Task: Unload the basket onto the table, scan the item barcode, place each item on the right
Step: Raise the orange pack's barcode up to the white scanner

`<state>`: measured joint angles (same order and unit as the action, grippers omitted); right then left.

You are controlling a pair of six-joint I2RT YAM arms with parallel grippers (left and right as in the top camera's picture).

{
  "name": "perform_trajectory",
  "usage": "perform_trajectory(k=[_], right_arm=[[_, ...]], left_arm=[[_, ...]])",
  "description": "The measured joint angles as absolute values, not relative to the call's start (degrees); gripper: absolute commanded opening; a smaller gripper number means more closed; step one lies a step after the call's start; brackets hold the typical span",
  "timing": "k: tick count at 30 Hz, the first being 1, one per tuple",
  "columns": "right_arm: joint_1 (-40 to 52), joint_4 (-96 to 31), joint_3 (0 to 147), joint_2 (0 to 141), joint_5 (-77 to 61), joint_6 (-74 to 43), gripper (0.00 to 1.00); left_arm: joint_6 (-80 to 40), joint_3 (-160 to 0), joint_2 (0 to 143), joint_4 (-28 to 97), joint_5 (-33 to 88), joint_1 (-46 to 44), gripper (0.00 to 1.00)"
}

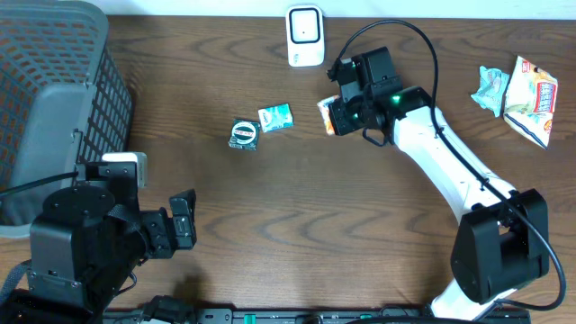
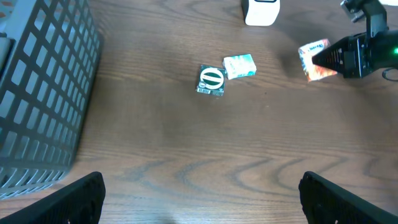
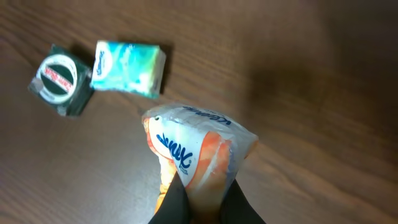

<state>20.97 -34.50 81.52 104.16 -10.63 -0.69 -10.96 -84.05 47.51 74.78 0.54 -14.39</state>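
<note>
Right gripper (image 3: 199, 208): jaws were clamped on one end of the orange-and-white tissue pack (image 3: 198, 152). The pack appeared lifted off the wood table (image 1: 360, 225), just near and slightly right of the white scanner (image 1: 305, 36) at the far edge.

Left gripper (image 2: 202, 183): jaws stood wide apart and empty, at near left beside the grey basket (image 1: 54, 81).

A teal tissue pack (image 1: 275, 117) and a dark round-labelled packet (image 1: 244, 133) lay left of the held pack. No barcode was visible in any view.

Risks, as judged:
- The pinch took only the soft wrapper's end, so the pack could swing or slip out during a turn.
- A barcode facing away from the scanner, or creased film over it, would give no read.
</note>
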Motion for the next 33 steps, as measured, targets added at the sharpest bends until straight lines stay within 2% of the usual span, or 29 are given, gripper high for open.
perform_trajectory(k=[8, 21, 27, 33], right_arm=[[21.0, -32.8, 91.6, 106.0, -7.4, 1.0, 0.01], [20.6, -50.2, 125.1, 129.5, -0.8, 3.8, 0.01], [19.5, -44.8, 130.0, 131.2, 4.1, 7.7, 0.01], [19.9, -36.8, 130.6, 131.9, 6.7, 23.0, 0.01]], left_arm=[[-11.0, -84.1, 47.5, 74.8, 0.5, -14.4, 0.98], [-11.0, -84.1, 47.5, 74.7, 0.5, -14.4, 0.98], [-11.0, -84.1, 47.5, 74.7, 0.5, -14.4, 0.98], [-11.0, -84.1, 47.5, 74.8, 0.5, -14.4, 0.97]])
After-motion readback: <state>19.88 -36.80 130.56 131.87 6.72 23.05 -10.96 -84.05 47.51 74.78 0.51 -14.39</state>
